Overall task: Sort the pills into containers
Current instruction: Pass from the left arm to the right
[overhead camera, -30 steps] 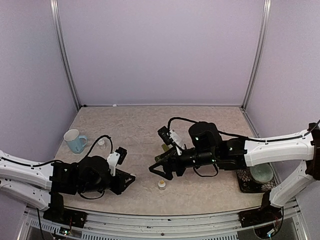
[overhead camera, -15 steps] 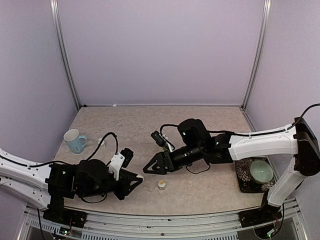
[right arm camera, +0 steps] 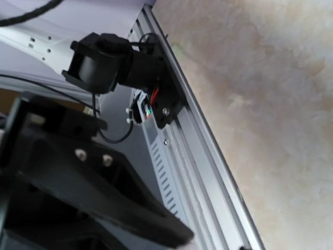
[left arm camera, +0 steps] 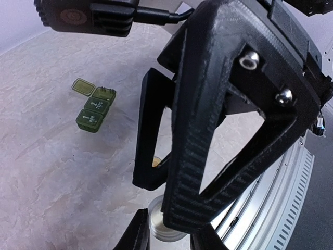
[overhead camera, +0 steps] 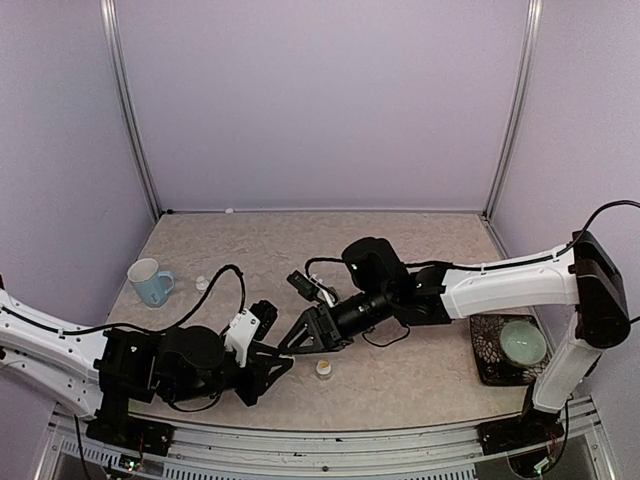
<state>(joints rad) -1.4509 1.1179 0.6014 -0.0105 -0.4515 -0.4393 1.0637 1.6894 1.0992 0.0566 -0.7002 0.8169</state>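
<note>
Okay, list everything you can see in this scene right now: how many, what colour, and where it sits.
pillbox: one, dark green, three compartments, on the table beyond the grippers; end lid looks open
jar: one, small, pale with yellowish top, front centre
mug: one, light blue, left side
white item: one, tiny, right of the mug; too small to identify
bowl: one, pale green, on the mat
mat: one, dark patterned, right edge
table: one, mottled beige
left gripper: one, black, part open, left of the jar
right gripper: one, black, up-left of the jar; opening unclear
</note>
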